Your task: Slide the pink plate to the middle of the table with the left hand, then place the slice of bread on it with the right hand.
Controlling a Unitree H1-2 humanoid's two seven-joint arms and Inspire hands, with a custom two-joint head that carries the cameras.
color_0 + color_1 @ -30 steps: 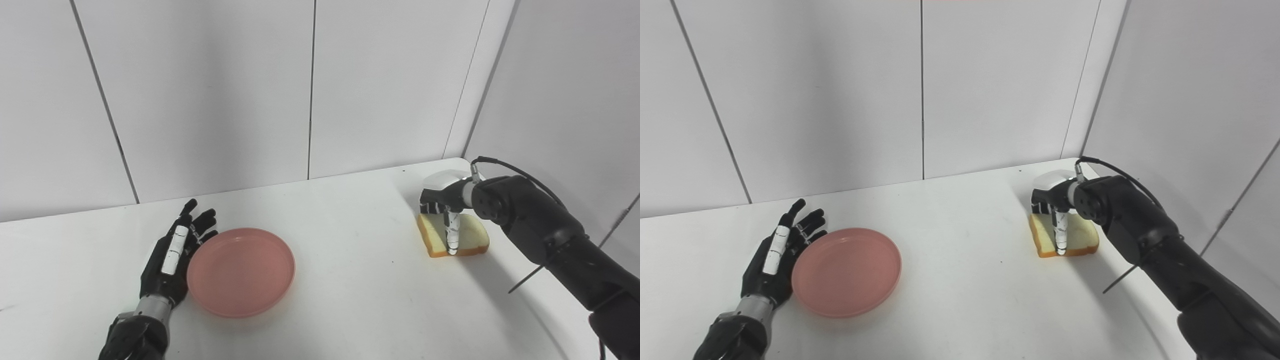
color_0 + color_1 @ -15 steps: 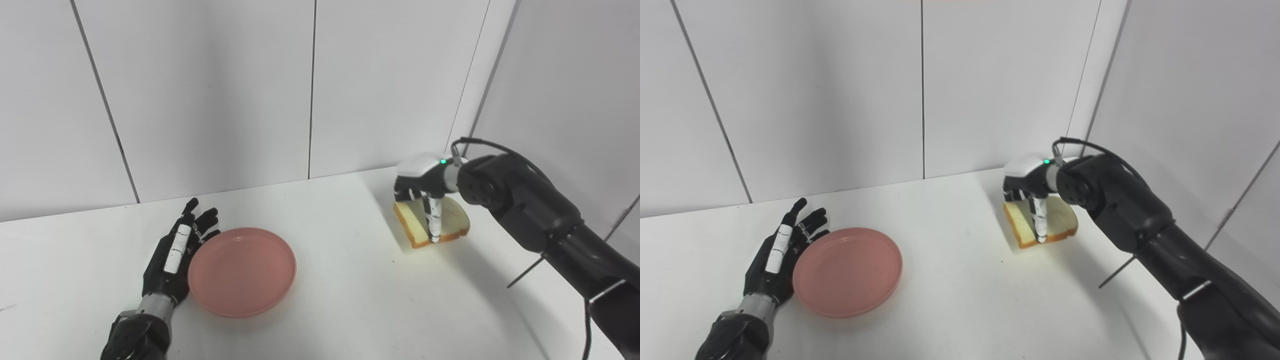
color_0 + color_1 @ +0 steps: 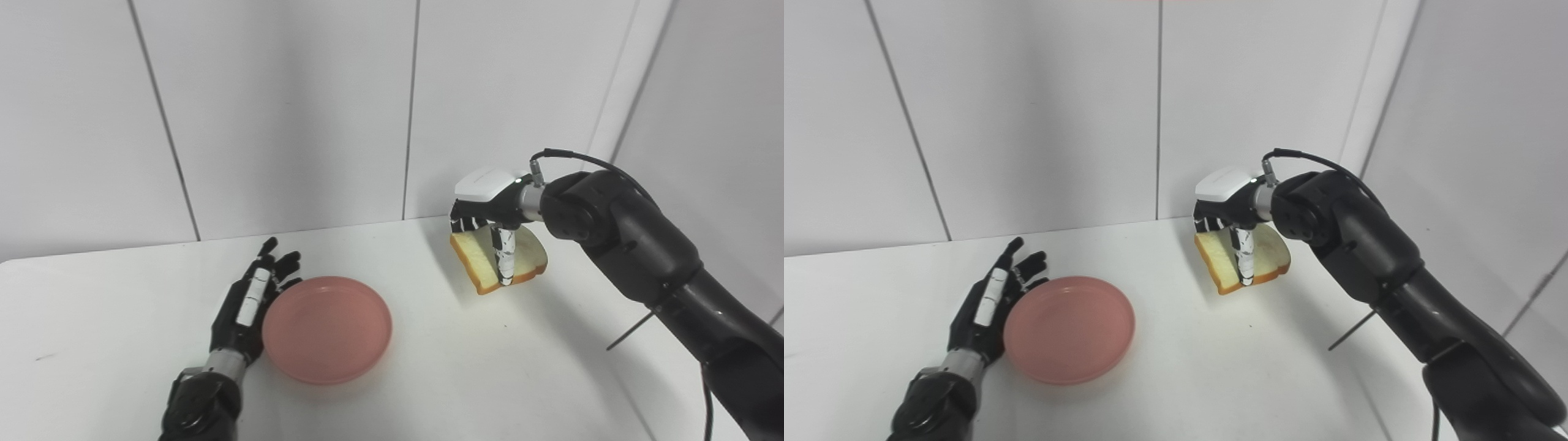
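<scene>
Left eye view: pink plate [image 3: 327, 329] sits on the table [image 3: 490, 380] left of centre, left hand [image 3: 251, 300] flat beside its rim, fingers spread, holding nothing. The slide looks done or nearly so. Right eye view: right hand [image 3: 1234, 226] has its fingers clamped on the slice of bread [image 3: 1243, 260], tilted, clear of the table, well apart from the plate. Left to do: carry across, set down.
</scene>
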